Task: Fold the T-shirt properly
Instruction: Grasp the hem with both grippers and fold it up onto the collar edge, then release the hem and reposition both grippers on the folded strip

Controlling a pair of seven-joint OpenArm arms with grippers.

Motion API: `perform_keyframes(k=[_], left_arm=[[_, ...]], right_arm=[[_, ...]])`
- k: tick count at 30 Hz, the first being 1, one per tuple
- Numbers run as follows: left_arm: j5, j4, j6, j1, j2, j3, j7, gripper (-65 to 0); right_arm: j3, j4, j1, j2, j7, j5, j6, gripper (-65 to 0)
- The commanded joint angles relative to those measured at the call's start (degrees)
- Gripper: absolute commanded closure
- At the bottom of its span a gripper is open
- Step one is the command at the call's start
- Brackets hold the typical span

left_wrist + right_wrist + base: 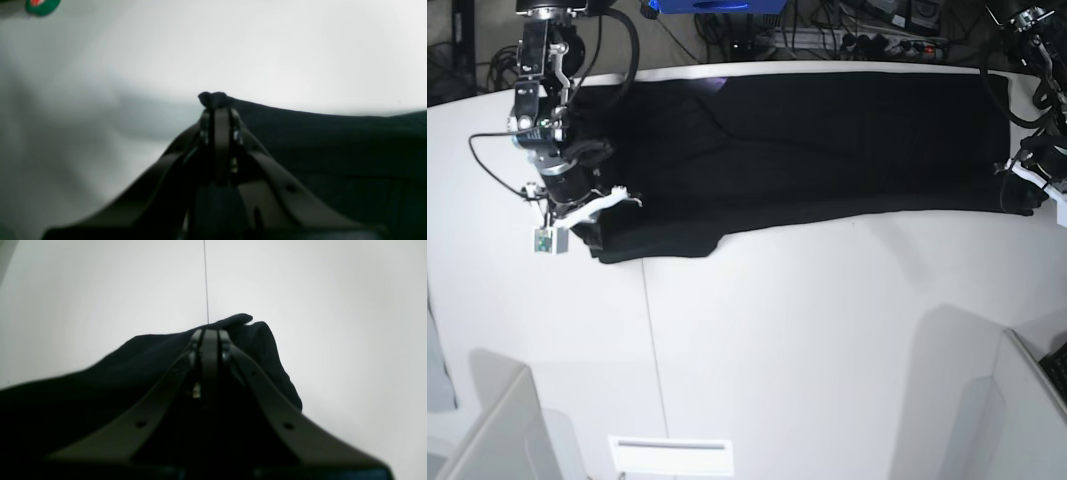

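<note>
The black T-shirt (807, 140) is held up as a long band over the far part of the white table (777, 330); no print or label shows. My left gripper (216, 108) is shut on a bunched bit of the shirt's edge (333, 143), at the shirt's right end in the base view (1019, 190). My right gripper (210, 333) is shut on a fold of black cloth (100, 380), at the shirt's near left corner in the base view (587, 215). Both grippers are raised well above the table.
Cables and a power strip (847, 30) lie behind the table's far edge. A green and red round object (42, 5) sits on the table beyond the left gripper. Grey panels stand at the front left (497, 430) and front right (1027, 410). A white slab (670, 455) lies at the front edge.
</note>
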Motion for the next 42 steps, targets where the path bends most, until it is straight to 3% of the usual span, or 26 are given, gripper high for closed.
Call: perform_keyframes(k=[1, 6, 15, 23, 29, 34, 42], left_arm=[[-0.7, 1.2, 0.0, 0.2, -1.2, -0.5, -1.2, 0.0], [-0.7, 3.2, -0.1, 2.8, -1.3, -2.5, -1.2, 0.0], [-0.7, 5.2, -0.1, 5.7, -1.2, -1.9, -1.2, 0.0], [-0.5, 5.3, -0.2, 9.3, -1.4, -2.1, -1.4, 0.0], [-0.2, 5.2, -4.5, 12.0, -1.4, -2.5, -1.5, 0.0], [-0.2, 5.2, -4.7, 13.4, -2.0, -2.4, -1.5, 0.0], [0.0, 5.2, -4.5, 15.6, -2.2, -2.4, -1.5, 0.0]], right_arm=[[0.3, 1.6, -0.4, 0.3, 1.5, 0.2, 0.2, 0.0], [1.7, 3.9, -3.4, 0.0, 1.5, 0.3, 0.2, 0.0], [2.0, 6.7, -9.1, -3.9, 1.9, 0.3, 0.3, 0.0], [2.1, 6.9, -12.0, -4.3, 2.1, 0.3, 0.4, 0.0], [2.1, 7.5, -14.4, -5.3, 2.1, 0.4, 0.2, 0.0], [5.0, 7.5, -15.5, -7.0, 2.1, 0.4, 0.3, 0.0], [6.5, 7.5, -18.7, -7.1, 1.9, 0.4, 0.5, 0.0]])
